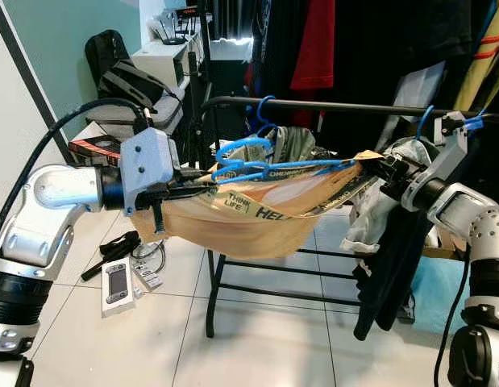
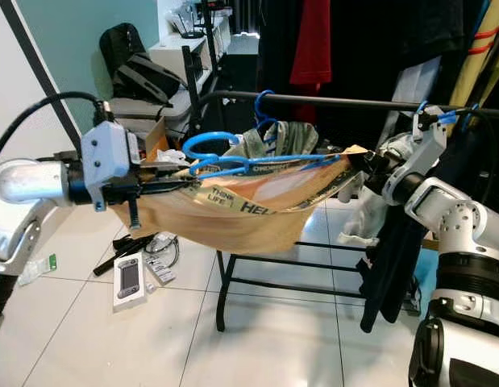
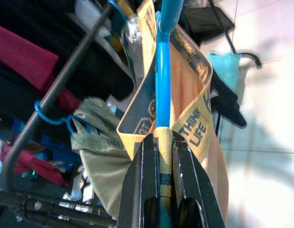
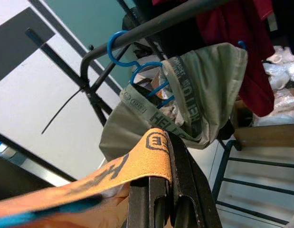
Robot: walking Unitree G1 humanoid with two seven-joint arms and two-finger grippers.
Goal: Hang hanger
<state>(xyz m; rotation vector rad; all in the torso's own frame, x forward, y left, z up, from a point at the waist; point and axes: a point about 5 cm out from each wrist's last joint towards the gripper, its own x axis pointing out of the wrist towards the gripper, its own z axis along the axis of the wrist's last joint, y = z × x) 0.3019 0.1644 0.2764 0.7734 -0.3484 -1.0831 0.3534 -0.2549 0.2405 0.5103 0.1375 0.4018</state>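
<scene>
My left gripper [image 1: 178, 190] sits lowest and furthest out from the clothes rail [image 1: 330, 106], on its near side, fingers pinched on one end of the blue hanger [image 1: 265, 168] and the waistband of the orange garment [image 1: 249, 216] stretched over it. The left wrist view shows the blue bar and the printed band clamped together between my fingers [image 3: 142, 180].

Moving along, the hanger lies almost flat in front of the rail and a little below it, hook [image 1: 237, 149] uppermost but not over the bar. The orange cloth sags beneath it like a hammock. Just behind, an olive garment [image 1: 293, 145] already hangs from the rail on its own blue hanger [image 1: 263, 113].

At the far end, my right gripper [image 1: 378, 165] is clamped on the other side of the orange waistband, just under the rail.

I judge this the carrying-up step: garment on the hanger, hanger not yet hung. Next I would need to raise both ends, turn the hook upright and drop it over a bare stretch of rail beside the olive one, then let go.
</scene>
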